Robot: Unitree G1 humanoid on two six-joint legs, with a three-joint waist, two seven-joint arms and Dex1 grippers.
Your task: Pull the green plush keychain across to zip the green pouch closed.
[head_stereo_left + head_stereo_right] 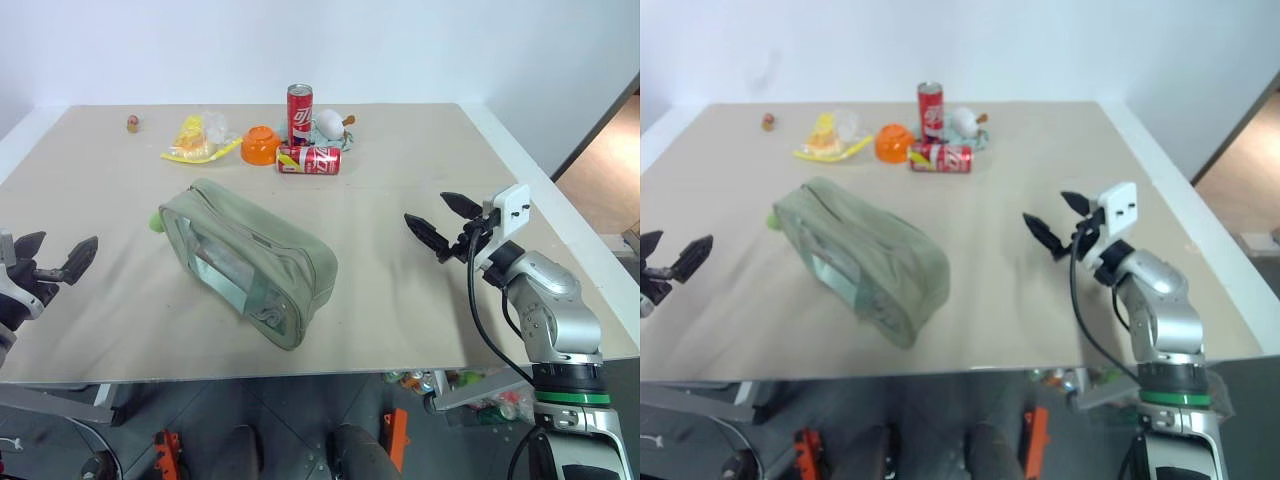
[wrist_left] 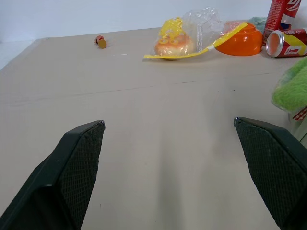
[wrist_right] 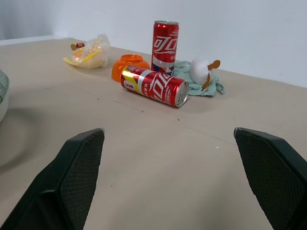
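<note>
1. Nearest in the left eye view sat the green pouch [image 1: 249, 260], lying slantwise on the table [image 1: 400, 300] with its clear window side facing forward. Peeking out at its far left end was the green plush keychain [image 1: 155, 223]. The left gripper [image 1: 57, 257] hovered well left of the pouch, fingers spread and empty; the right gripper [image 1: 442, 222] hung off to the pouch's right, likewise spread wide and holding nothing.
2. From the right eye view, an upright red can [image 1: 930, 108] stood at the far side, a second can [image 1: 939, 157] lay tipped over in front of it, and an orange bowl [image 1: 894, 143] sat just beside that.
3. Looking along the left wrist, both fingers [image 2: 72, 177] stood far apart over bare table; a lime fuzzy patch at the edge was probably the keychain.
4. Through the right wrist view the fingers [image 3: 76, 182] gaped too, the cans ahead of them.
</note>
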